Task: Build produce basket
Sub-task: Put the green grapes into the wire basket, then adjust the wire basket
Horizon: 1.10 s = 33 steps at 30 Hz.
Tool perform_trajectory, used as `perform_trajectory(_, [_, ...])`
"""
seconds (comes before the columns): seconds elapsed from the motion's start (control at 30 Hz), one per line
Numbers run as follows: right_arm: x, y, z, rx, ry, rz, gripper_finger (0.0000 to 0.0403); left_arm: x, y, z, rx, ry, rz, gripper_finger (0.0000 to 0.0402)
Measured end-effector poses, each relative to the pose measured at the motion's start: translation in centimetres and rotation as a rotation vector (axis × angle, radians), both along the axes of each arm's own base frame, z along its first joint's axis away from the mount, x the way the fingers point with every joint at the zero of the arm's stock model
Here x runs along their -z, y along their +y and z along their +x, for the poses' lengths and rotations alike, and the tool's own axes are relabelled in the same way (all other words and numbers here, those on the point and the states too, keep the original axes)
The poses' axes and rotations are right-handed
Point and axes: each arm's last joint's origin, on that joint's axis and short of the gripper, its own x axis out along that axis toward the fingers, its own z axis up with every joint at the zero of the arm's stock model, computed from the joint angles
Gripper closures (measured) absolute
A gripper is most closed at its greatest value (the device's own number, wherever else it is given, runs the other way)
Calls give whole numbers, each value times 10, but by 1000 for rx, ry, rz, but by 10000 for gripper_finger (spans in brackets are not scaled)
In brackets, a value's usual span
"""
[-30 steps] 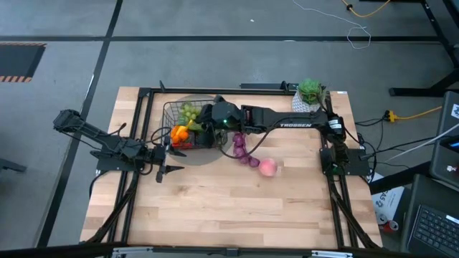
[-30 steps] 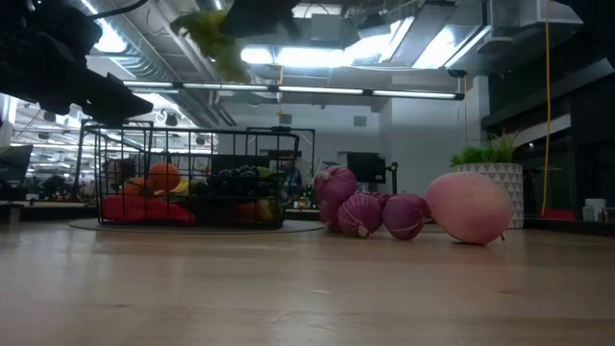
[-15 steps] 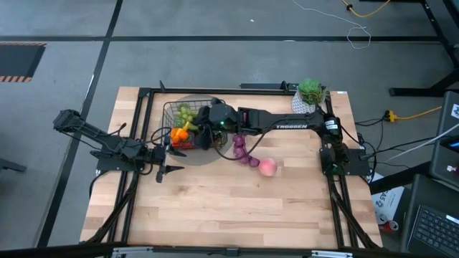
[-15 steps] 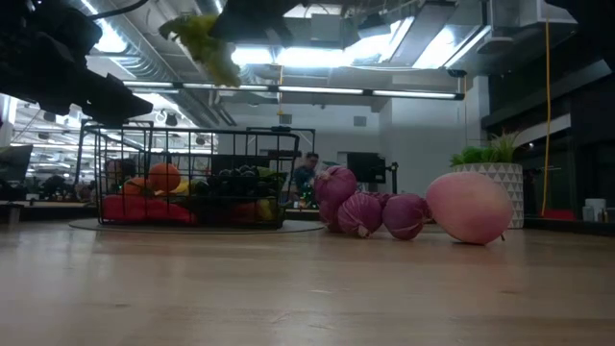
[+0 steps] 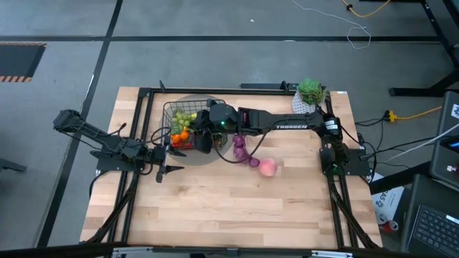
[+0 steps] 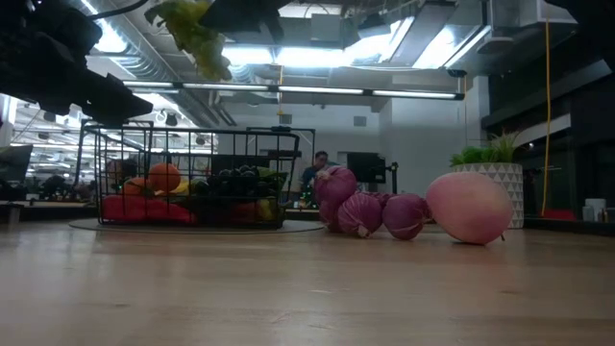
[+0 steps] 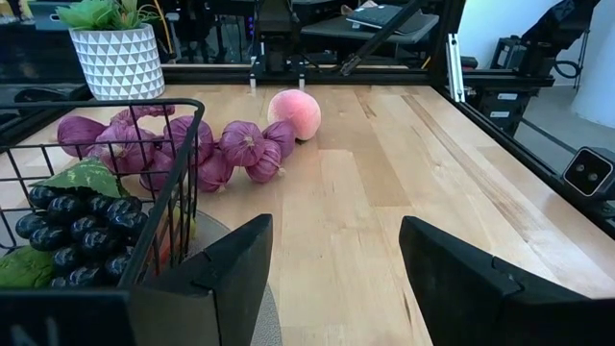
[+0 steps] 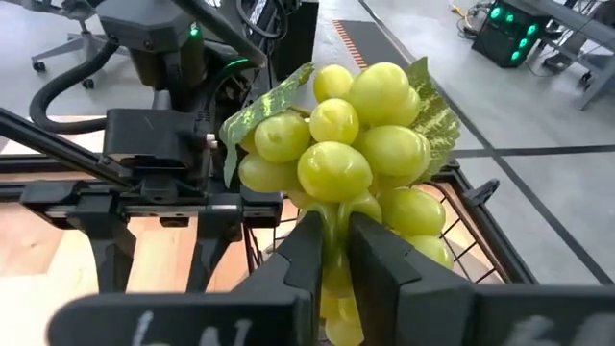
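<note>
The black wire basket (image 5: 179, 129) stands on a round mat at the table's far left-centre and holds orange, red and dark produce; it also shows in the low view (image 6: 192, 178). My right gripper (image 8: 332, 252) is shut on a bunch of green grapes (image 8: 356, 144), held above the basket (image 5: 185, 117). A purple string of bulbs (image 5: 242, 150) and a pink peach (image 5: 267, 168) lie on the table right of the basket. My left gripper (image 5: 171, 156) is open and empty at the basket's near side. My right gripper pinches the lower part of the grape bunch (image 8: 336, 223) between its two fingers. The arm reaches in from the table's right side. The bunch (image 6: 192, 34) is lifted well clear, above the basket's rim.
A white patterned pot with a green plant (image 5: 308, 94) stands at the far right. The dark grapes (image 7: 77, 216) lie inside the basket near my left gripper. Bare wood lies along the near half of the table (image 5: 229, 208).
My right gripper has barely moved with the green grapes, staying over the basket. The grapes stay lifted clear.
</note>
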Motion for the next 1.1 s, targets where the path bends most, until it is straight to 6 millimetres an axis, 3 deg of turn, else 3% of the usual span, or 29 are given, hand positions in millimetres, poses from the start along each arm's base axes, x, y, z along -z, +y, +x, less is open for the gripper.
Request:
perform_trajectory(0.3, [0,-3,0,-12,13,-50,355,0,0,0,0,-1,0,177])
perform_trajectory(0.5, [0,-4,0,-5,10,-44,298,0,0,0,0,-1,0,177])
perform_trajectory(0.77, [4,-8,-3,176,30,45,207,0,0,0,0,-1,0,177])
perform_trajectory(1.1, [24,-8,-16,255,253,92,183,0,0,0,0,-1,0,177])
